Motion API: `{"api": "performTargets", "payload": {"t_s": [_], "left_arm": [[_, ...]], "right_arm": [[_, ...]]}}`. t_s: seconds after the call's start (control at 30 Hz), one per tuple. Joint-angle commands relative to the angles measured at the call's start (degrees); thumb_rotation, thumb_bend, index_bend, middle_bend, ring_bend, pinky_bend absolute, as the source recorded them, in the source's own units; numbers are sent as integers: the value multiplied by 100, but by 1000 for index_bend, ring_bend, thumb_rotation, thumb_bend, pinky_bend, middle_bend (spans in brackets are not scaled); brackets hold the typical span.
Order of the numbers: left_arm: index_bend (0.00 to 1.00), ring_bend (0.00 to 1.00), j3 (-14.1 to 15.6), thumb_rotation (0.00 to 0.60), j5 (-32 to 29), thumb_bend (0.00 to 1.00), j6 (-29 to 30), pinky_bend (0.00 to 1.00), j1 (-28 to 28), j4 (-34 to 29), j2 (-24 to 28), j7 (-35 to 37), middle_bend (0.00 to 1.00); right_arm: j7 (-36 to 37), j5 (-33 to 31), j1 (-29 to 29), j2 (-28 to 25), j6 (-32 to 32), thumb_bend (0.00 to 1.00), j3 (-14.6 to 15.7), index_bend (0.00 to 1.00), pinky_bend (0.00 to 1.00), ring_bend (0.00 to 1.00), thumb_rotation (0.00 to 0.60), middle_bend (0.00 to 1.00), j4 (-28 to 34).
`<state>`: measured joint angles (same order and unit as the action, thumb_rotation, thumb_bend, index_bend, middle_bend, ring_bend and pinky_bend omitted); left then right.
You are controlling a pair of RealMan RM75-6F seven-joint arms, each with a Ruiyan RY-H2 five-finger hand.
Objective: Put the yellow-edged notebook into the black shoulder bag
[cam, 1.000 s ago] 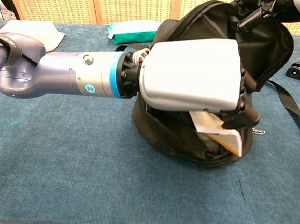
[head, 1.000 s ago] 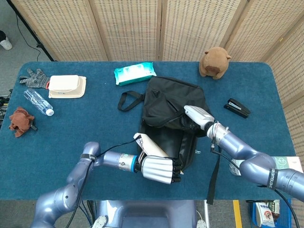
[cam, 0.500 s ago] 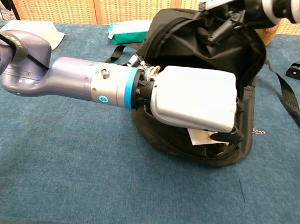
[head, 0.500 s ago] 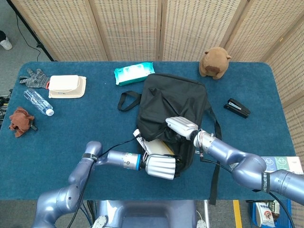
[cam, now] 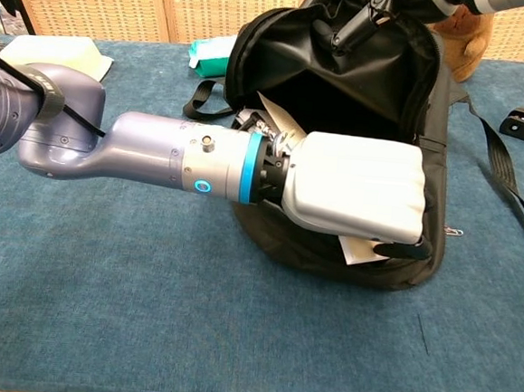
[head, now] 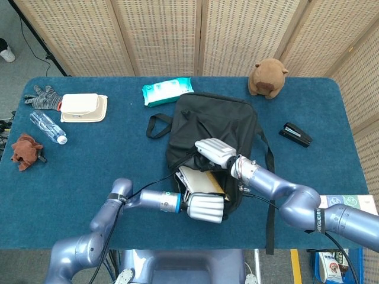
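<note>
The black shoulder bag [head: 219, 127] lies in the middle of the blue table, its mouth facing me and held wide. My right hand [head: 214, 152] grips the upper edge of the opening and lifts it; the chest view shows its fingers [cam: 363, 13] on the rim of the bag [cam: 379, 87]. My left hand [head: 205, 207] holds the yellow-edged notebook [head: 198, 180] at the mouth, the book partly inside. In the chest view the left hand [cam: 357, 199] covers most of the notebook [cam: 362, 250]; only a white corner shows below it.
A green wipes pack [head: 167, 91] and a brown plush toy [head: 267, 77] sit behind the bag. A black stapler [head: 295, 134] lies to the right. At the far left are a white box [head: 83, 107], grey gloves [head: 41, 97], a bottle [head: 48, 128] and a brown cloth [head: 26, 151]. The bag strap [head: 270, 195] trails toward the front edge.
My right hand has pulled the bag's upper flap mainly to the left, widening the mouth. My left hand has pushed the notebook further into the opening.
</note>
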<state>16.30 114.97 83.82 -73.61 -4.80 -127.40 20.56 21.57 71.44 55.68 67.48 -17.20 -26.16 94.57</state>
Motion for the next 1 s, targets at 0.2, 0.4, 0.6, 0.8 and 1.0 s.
{"api": "performTargets", "payload": {"t_s": [0.2, 0.4, 0.6, 0.8, 1.0], "left_arm": [[824, 554, 24, 600, -155, 343, -481, 824, -57, 57, 7, 36, 726], [822, 548, -35, 600, -319, 326, -906, 823, -62, 83, 45, 55, 717], [822, 544, -110, 600, -486, 323, -1261, 823, -62, 84, 100, 2, 705], [809, 520, -40, 600, -492, 307, -1333, 796, -14, 90, 214, -114, 652], [508, 315, -1, 600, -509, 225, -1268, 569, 64, 46, 290, -127, 305]], "right_arm": [[51, 124, -49, -245, -125, 869, 130, 610, 509, 663, 600, 661, 295], [133, 303, -109, -368, -250, 869, 218, 610, 509, 663, 600, 661, 443], [225, 450, -143, -439, -316, 869, 356, 610, 509, 663, 600, 661, 499], [312, 494, -110, -443, -393, 869, 437, 610, 509, 663, 600, 661, 432], [337, 465, -50, -419, -439, 869, 505, 610, 509, 663, 600, 661, 340]]}}
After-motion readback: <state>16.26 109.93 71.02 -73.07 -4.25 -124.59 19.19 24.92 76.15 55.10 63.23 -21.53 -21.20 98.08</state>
